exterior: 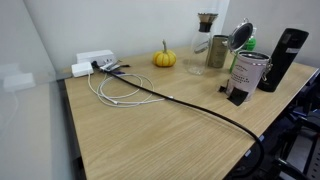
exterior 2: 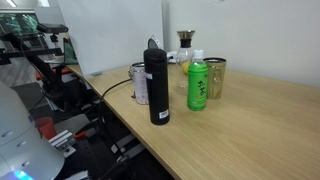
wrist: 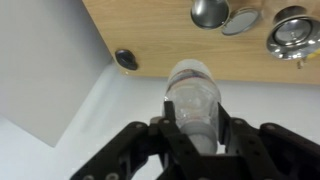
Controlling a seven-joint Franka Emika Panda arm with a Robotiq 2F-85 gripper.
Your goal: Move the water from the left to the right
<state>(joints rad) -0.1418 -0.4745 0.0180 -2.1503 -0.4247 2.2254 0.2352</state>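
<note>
The water bottle (wrist: 193, 92), small and of clear plastic, shows only in the wrist view. My gripper (wrist: 196, 122) is shut on it, with a black finger pressed against each side. The bottle hangs high in the air in front of the pale wall at the edge of the wooden table (wrist: 150, 25). Neither the gripper nor the bottle shows in the exterior views.
In both exterior views the table (exterior: 170, 130) carries a black flask (exterior: 283, 58) (exterior 2: 157, 85), a green bottle (exterior 2: 197, 83), a metal can (exterior: 250, 72) (exterior 2: 139, 83), a metal cup (exterior 2: 215, 77) and a glass with a brown top (exterior: 206, 25). A small pumpkin (exterior: 164, 58), cables (exterior: 125, 90) and a white power strip (exterior: 92, 62) lie further along.
</note>
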